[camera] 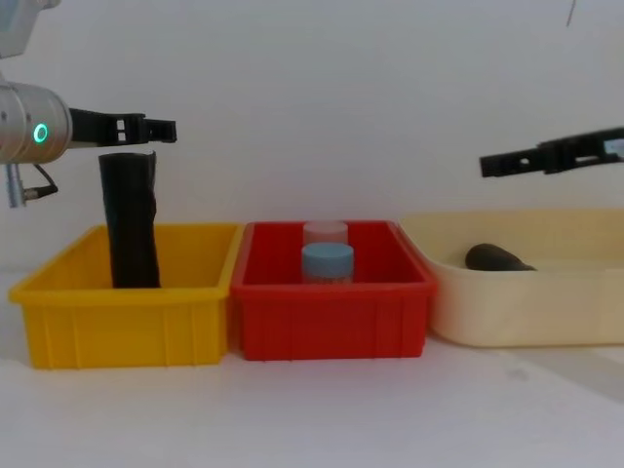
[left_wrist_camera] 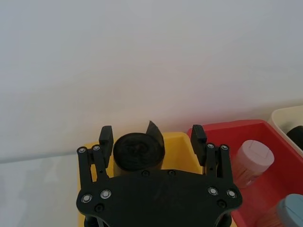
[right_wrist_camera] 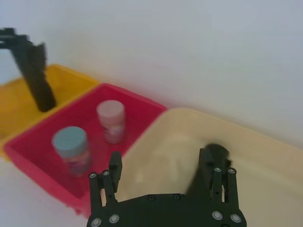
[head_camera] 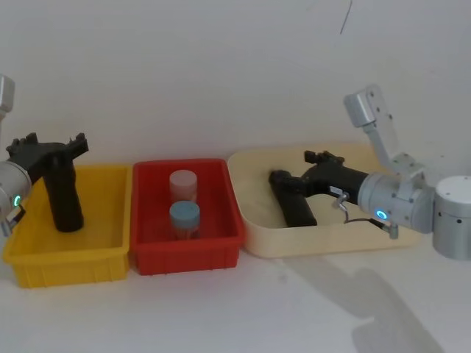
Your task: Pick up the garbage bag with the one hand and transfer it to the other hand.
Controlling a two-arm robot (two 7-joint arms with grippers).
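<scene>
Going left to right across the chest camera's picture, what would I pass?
First the yellow bin with the garbage bag standing in it, red bin with two jars, cream tray holding a dark roll.

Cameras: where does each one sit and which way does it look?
Head view: high up, looking down on yellow plastic bin, red plastic bin, cream tray; left jaws, right jaws show.
Chest view: lower, looking across the bins side-on; both jaws reach in.
Left wrist view: on that arm, past open left jaws onto the black rolled garbage bag.
Right wrist view: on that arm, open right jaws above the tray.
Head and chest share the bag, upright in the yellow bin.
</scene>
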